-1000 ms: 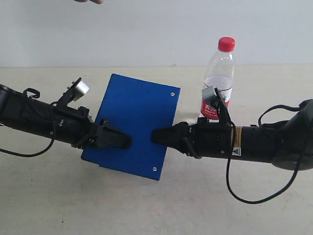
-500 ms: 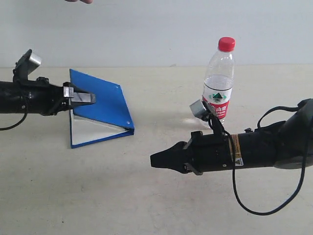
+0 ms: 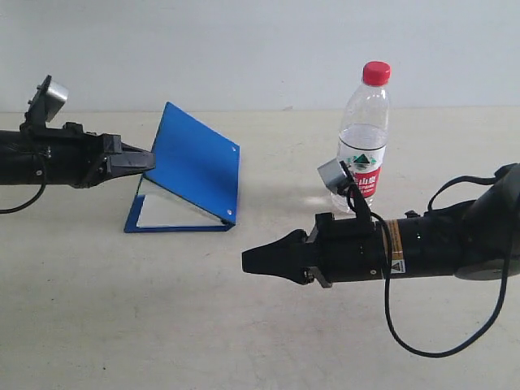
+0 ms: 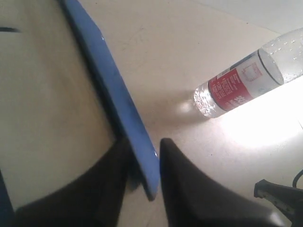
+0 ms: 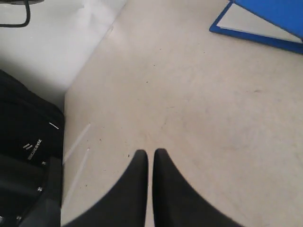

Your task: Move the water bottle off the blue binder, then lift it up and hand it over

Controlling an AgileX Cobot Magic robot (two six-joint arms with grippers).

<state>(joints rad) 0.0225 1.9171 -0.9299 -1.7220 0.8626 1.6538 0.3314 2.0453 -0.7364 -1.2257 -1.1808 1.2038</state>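
Nearest, low over the table [image 3: 146, 325], the right gripper [image 3: 246, 262] is held with its jaws pressed together on nothing. It is judged to be parked there, clear of the work, until the handover. The closure is confirmed by the right wrist view, where the fingertips meet over bare tabletop and a black bag [image 5: 23, 137] is seen past the table's edge.

Farther back on the left, the blue binder [image 3: 199, 166] is propped open like a tent. Its upper cover is at the edge between the left gripper's closing fingers, while the lower cover lies flat. That narrow gap is shown most plainly by the left wrist view.

Farthest, on the right, the water bottle [image 3: 363, 138] is stood upright on the table, well apart from the binder, so the first step is judged done.
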